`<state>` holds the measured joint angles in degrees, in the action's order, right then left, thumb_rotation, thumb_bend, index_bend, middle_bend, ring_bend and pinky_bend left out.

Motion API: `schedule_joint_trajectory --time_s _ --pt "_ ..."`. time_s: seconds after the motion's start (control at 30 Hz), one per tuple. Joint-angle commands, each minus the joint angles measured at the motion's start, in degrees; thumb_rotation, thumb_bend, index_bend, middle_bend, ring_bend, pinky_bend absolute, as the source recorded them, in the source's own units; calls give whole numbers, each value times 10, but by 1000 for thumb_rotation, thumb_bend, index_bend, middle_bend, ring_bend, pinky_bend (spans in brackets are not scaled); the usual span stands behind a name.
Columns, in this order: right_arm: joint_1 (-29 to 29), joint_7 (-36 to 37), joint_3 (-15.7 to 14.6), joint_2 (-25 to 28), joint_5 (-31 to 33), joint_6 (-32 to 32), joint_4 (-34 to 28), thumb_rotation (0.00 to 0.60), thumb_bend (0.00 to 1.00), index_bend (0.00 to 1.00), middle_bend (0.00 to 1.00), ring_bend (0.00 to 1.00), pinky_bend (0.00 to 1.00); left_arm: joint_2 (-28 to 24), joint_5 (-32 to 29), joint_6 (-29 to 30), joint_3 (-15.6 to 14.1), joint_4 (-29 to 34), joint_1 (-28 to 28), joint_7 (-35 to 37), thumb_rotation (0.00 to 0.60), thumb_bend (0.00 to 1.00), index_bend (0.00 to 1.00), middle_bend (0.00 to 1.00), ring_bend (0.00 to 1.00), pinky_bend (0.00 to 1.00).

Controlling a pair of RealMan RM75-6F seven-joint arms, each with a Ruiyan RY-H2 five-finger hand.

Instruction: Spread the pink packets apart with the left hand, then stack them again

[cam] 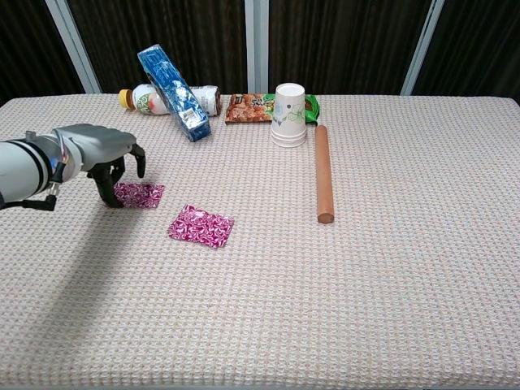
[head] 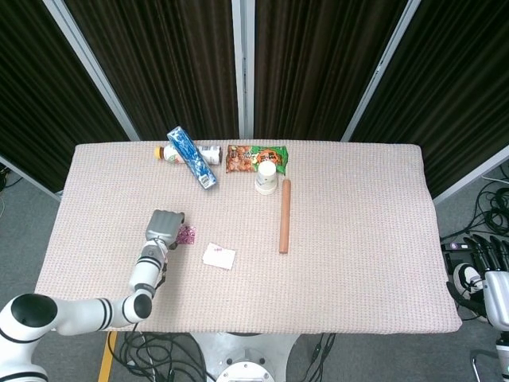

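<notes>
Two pink packets lie apart on the woven cloth. One packet [cam: 144, 195] [head: 188, 233] sits at the left, and my left hand [cam: 99, 151] [head: 163, 225] hangs over its left end with fingers spread and pointing down, fingertips [cam: 111, 197] at its edge. It holds nothing. The other packet [cam: 201, 225] lies free a little to the right and nearer the front; in the head view this packet [head: 219, 255] looks pale from glare. My right hand [head: 487, 267] hangs off the table's right side, fingers apart, holding nothing.
Along the back stand a blue box [cam: 173, 81] leaning over a lying bottle [cam: 145, 100], a snack bag [cam: 248, 107] and stacked paper cups [cam: 289, 114]. A wooden rod [cam: 323, 172] lies right of centre, pointing front to back.
</notes>
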<state>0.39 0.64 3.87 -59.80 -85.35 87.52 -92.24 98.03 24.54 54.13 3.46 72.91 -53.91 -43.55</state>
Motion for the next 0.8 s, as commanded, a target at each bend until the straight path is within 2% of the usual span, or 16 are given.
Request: schedule_joint_trajectory --time_s 0.03,0.4,0.8 --pt "-1 -2 0 1 1 0 -1 494 163 115 93 0 0 5 -3 -9 2 -8 6 2 600 255 386 826 817 892" --pt "-4 -5 -1 3 5 2 -5 494 160 116 92 0 0 20 2 -10 19 -27 9 -5 600 256 386 826 817 892" --pt "-3 -5 0 4 7 0 -4 488 164 116 93 0 0 24 5 -13 22 -28 14 -17 600 255 386 826 816 892"
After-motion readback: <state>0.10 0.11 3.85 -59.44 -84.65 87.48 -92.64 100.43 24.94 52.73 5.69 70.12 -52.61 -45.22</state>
